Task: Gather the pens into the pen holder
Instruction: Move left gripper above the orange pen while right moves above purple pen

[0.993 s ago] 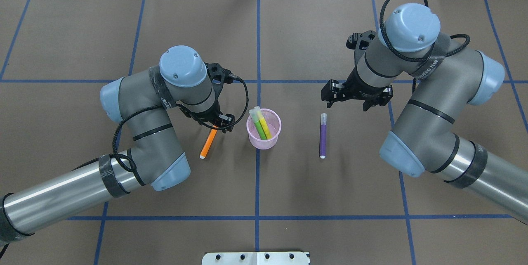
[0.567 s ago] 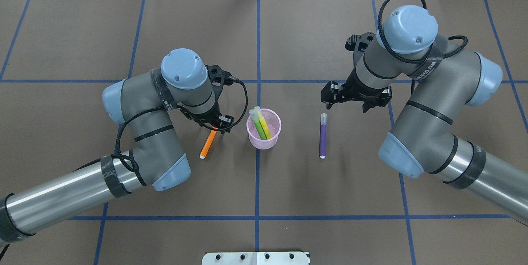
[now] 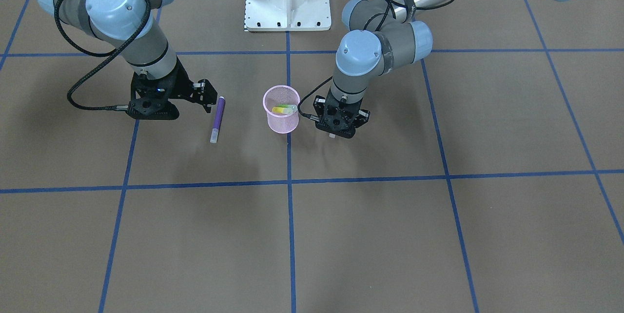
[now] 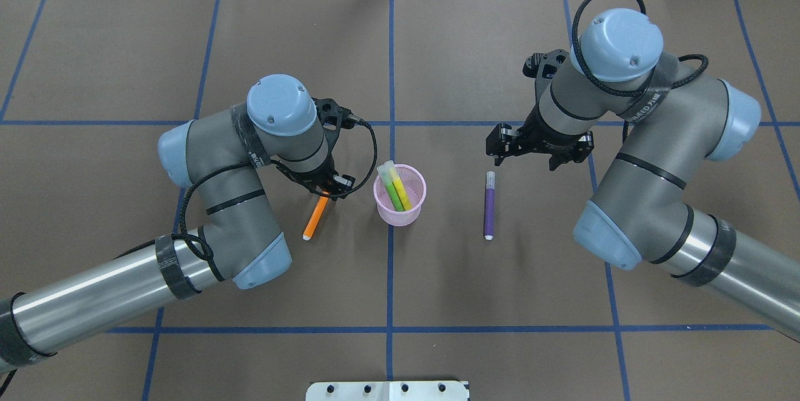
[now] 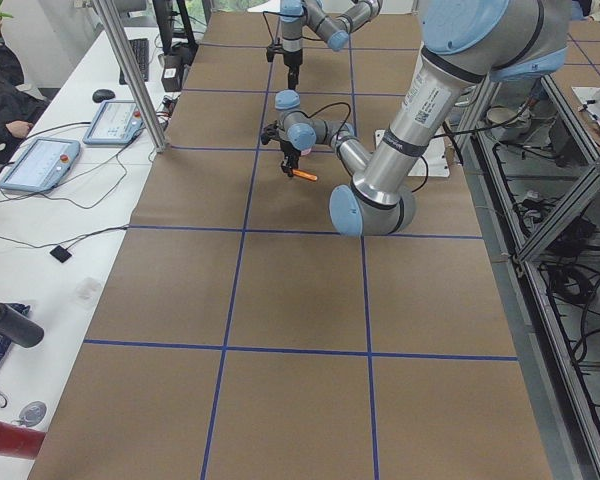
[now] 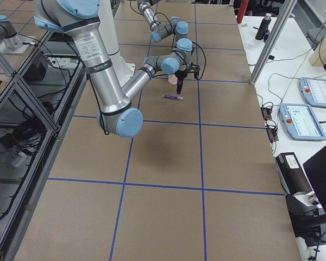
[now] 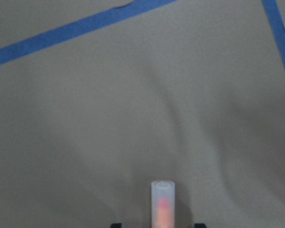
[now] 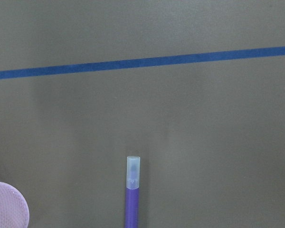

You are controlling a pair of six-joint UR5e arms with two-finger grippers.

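The pink mesh pen holder (image 4: 400,215) stands at the table's middle (image 3: 282,124) and holds a green pen (image 4: 392,192) and a yellow one. An orange pen (image 4: 314,218) lies flat to its left. My left gripper (image 4: 325,192) is low over that pen's far end, open, one finger on each side of the whitish cap (image 7: 162,202). A purple pen (image 4: 489,207) lies flat to the holder's right (image 3: 217,117). My right gripper (image 4: 493,152) hovers just beyond its cap end (image 8: 133,170), open and empty.
Brown paper with blue tape lines covers the table (image 4: 500,301). The white robot base plate (image 4: 387,390) sits at the near edge. The holder's rim shows at the lower left corner of the right wrist view (image 8: 7,209).
My left arm has shifted slightly and settled over the orange pen's cap end. My right arm barely moved. No pen has moved.
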